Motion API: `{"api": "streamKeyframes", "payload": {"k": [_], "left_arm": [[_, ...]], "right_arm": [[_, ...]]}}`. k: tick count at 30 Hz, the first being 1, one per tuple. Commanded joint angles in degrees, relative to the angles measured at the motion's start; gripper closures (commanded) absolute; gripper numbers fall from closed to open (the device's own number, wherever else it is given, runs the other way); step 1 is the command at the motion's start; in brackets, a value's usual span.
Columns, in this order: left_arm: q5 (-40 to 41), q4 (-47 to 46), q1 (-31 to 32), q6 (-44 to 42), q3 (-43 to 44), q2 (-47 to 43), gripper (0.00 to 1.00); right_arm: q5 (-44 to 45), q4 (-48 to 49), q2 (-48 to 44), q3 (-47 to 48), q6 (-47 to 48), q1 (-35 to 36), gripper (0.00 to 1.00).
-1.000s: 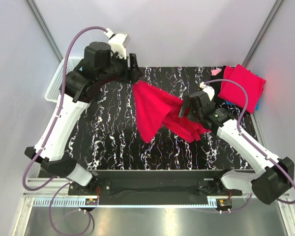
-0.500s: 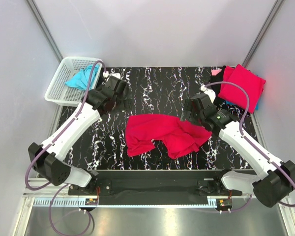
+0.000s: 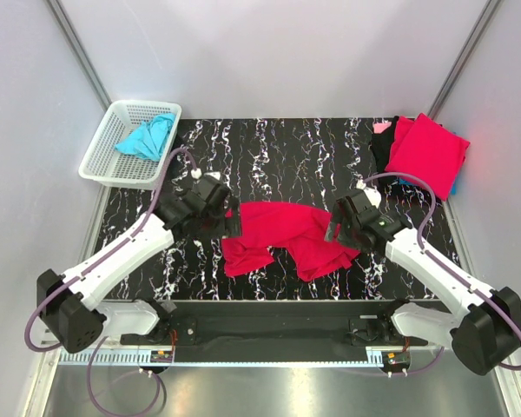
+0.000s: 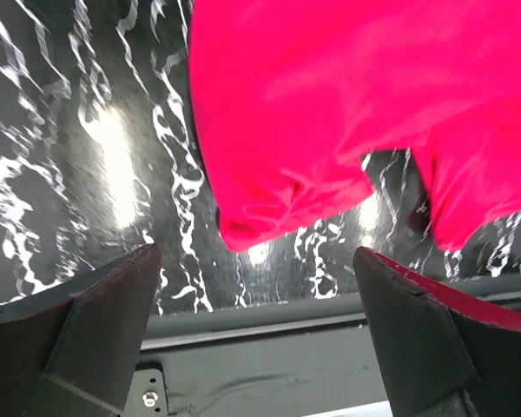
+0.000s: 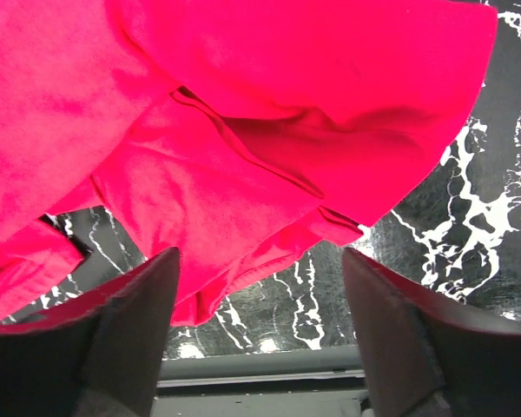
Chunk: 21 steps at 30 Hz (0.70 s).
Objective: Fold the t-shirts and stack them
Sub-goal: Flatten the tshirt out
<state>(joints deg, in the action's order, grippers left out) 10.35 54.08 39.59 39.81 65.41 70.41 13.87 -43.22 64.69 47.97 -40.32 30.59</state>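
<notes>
A crimson red t-shirt (image 3: pixel 282 236) lies crumpled on the black marbled table (image 3: pixel 278 143), at the near middle. My left gripper (image 3: pixel 230 222) hovers at the shirt's left end, open, with nothing between its fingers (image 4: pixel 95 321). In the left wrist view the red t-shirt (image 4: pixel 330 104) lies just beyond the left gripper (image 4: pixel 256 256). My right gripper (image 3: pixel 334 229) is over the shirt's right end, open. In the right wrist view the red t-shirt (image 5: pixel 243 130) spreads beyond and partly under the right gripper (image 5: pixel 260 261). A folded red t-shirt (image 3: pixel 427 149) rests at the back right. A turquoise t-shirt (image 3: pixel 146 136) sits in the basket.
A white lattice basket (image 3: pixel 104 163) stands off the table's back left corner. A blue cloth edge (image 3: pixel 452 186) and dark and pink cloth (image 3: pixel 382 130) show beside the folded red shirt. Grey walls close in both sides, and the table's metal front rail (image 4: pixel 269 326) runs close below the grippers.
A second ago both grippers held the red t-shirt stretched up above the table. It now lies dropped on the table. Both arms have come down and nearer, and the left jaws have opened.
</notes>
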Motion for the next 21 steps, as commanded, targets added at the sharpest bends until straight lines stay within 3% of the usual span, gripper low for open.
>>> {"api": "streamKeyframes", "payload": {"k": [1,5,21], "left_arm": [[-2.7,-2.7,2.1,3.1,-3.2,0.9,0.01],[-3.8,-7.0,4.5,2.6,-5.8,1.9,0.01],[-4.5,-12.1,5.1,2.4,-10.4,-2.2,0.01]], "right_arm": [[0.1,-0.3,-1.8,0.4,-2.8,-0.2,0.21],[-0.1,-0.2,-0.7,0.3,-3.0,-0.1,0.28],[4.9,2.8,5.9,-3.4,-4.0,0.2,0.29]]}}
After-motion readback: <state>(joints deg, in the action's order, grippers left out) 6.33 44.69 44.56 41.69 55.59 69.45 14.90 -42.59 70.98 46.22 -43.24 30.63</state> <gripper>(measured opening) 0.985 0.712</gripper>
